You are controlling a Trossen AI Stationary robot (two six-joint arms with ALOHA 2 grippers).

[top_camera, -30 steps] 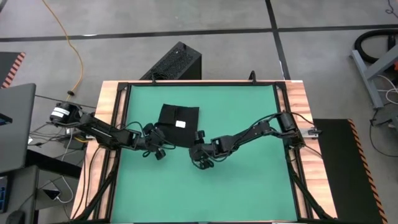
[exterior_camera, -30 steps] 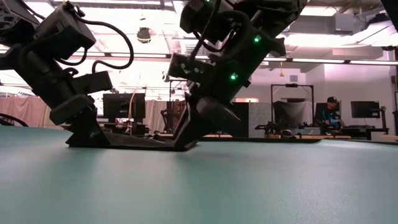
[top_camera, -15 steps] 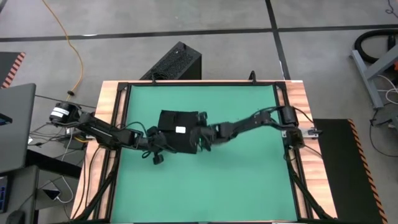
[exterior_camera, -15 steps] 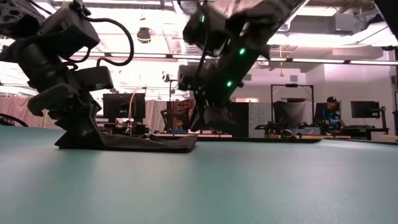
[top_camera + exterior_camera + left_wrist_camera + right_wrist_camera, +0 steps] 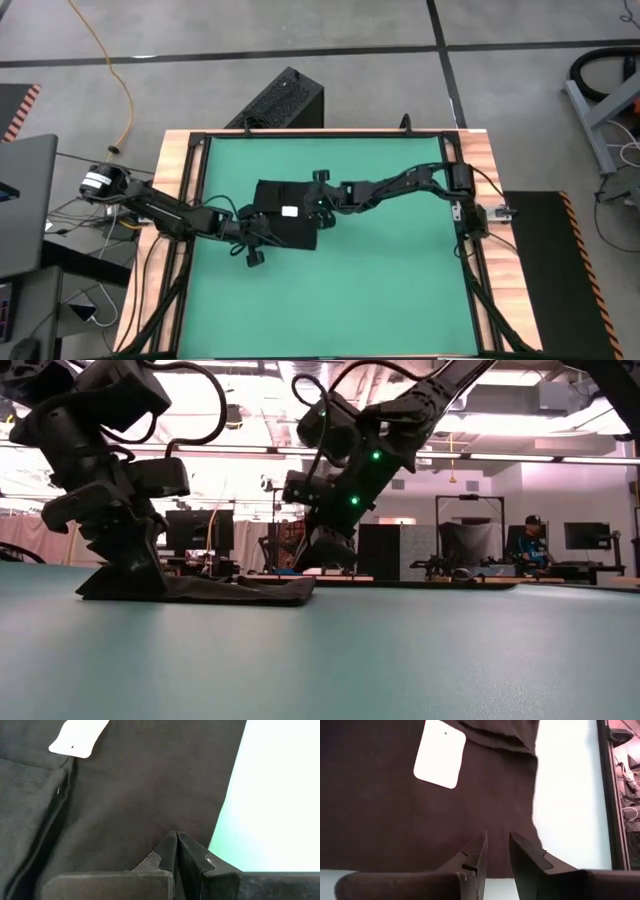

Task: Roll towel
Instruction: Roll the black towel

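Near the centre of the desk [image 5: 400,290] lies the towel [image 5: 285,222], now doubled over. Left claw [image 5: 252,228] stays shut, pinning its nine o'clock edge; right claw [image 5: 318,205], at three o'clock, has let go and is narrowing, empty. Fold done; rolling not yet begun.

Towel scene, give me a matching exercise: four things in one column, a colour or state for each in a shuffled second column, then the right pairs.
Column one:
1. towel
2. tag
3. left claw
4. table

Column two:
A. green surface
B. shut at the towel's edge
C. black, lying flat
D. white, on the cloth

Pairs: 1-C, 2-D, 3-B, 4-A
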